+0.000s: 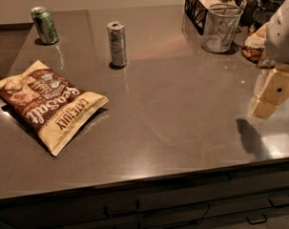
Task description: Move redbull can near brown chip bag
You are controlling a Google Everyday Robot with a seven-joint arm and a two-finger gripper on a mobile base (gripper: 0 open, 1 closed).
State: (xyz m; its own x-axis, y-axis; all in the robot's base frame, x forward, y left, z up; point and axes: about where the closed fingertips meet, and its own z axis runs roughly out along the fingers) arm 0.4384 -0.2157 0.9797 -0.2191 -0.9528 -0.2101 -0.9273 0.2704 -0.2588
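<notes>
- Two cans upright: redbull can (117, 44) toward the far edge, green can (44, 25) at the far-left corner.
- Flat by the left edge: brown chip bag (47, 105).
- Over the right edge: gripper (270, 95), well apart from the can; its opening I cannot tell.
- Reach stage, I judge; next I cross left to it.

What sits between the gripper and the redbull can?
Only bare countertop, per the camera view; the gripper hangs at the right edge, the redbull can stands back left.

On the counter (182, 104), redbull can (117, 44) stands at eleven o'clock, brown chip bag (46, 104) lies at nine, gripper (264, 109) hovers at three.
</notes>
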